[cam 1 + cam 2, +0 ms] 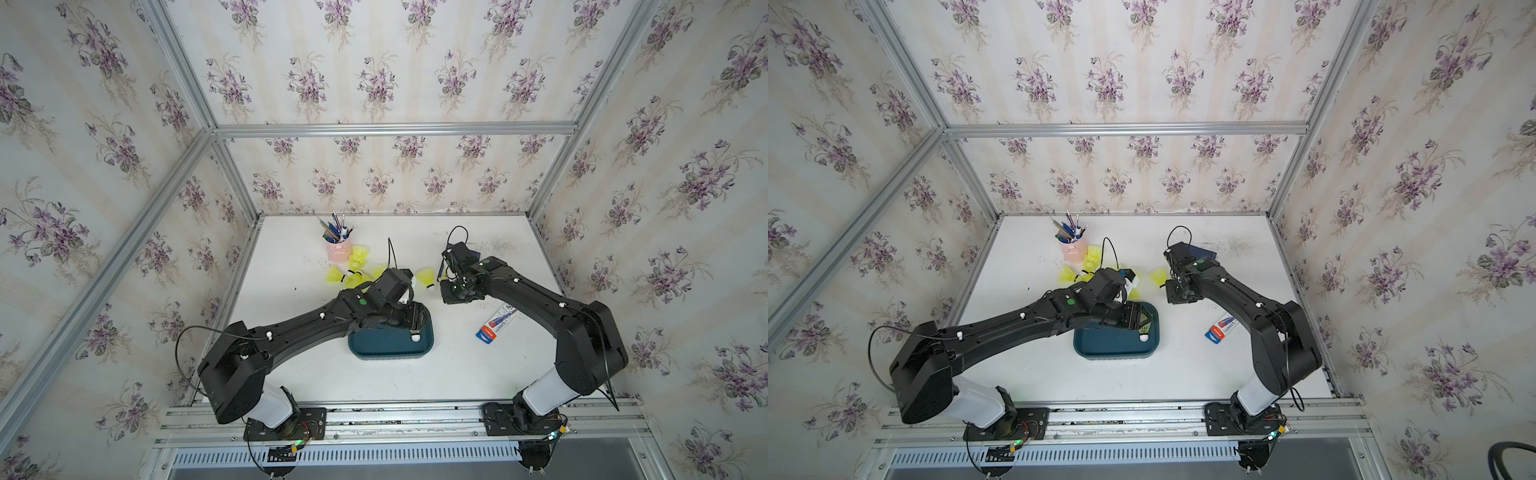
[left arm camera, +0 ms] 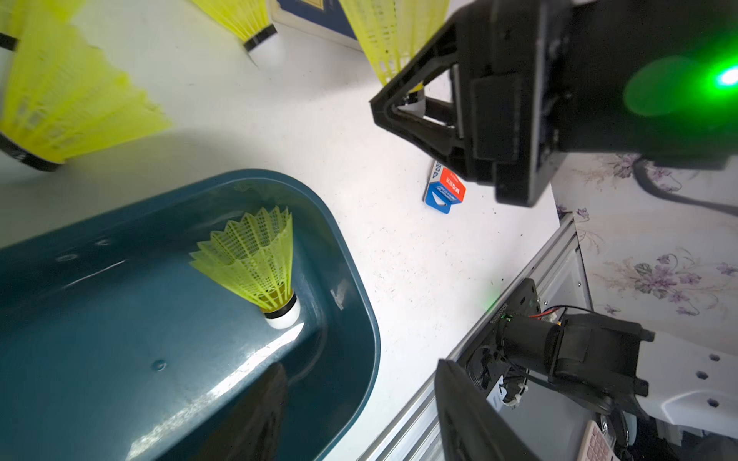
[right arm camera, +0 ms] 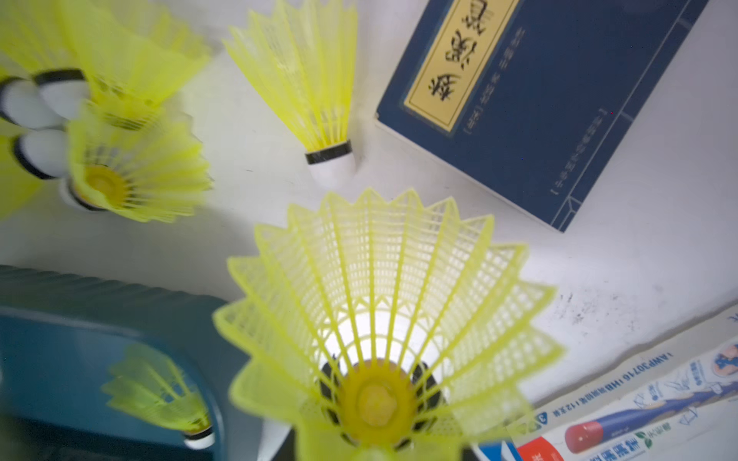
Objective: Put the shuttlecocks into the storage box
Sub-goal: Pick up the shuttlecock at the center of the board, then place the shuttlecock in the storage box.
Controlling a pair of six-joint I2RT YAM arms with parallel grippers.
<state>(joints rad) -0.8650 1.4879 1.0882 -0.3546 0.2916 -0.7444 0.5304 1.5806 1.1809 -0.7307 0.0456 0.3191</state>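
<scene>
Left wrist view looks down into the storage box [image 2: 120, 339], a shallow dark teal tray with rounded corners and a glossy floor, sitting on the white table [image 2: 319, 119]; the left gripper [image 1: 411, 319] hangs over it, jaws apart and empty. One neon yellow-green shuttlecock in the box [image 2: 255, 263] leans by the end wall, lattice skirt up, thin black band and white tip [image 2: 285, 317] at the floor. Beyond the box, the right gripper [image 1: 455, 293] is clenched on the held shuttlecock [image 3: 379, 303] at its base. Loose shuttlecocks [image 3: 120, 159] lie on the table near a navy book [image 3: 559, 119]
</scene>
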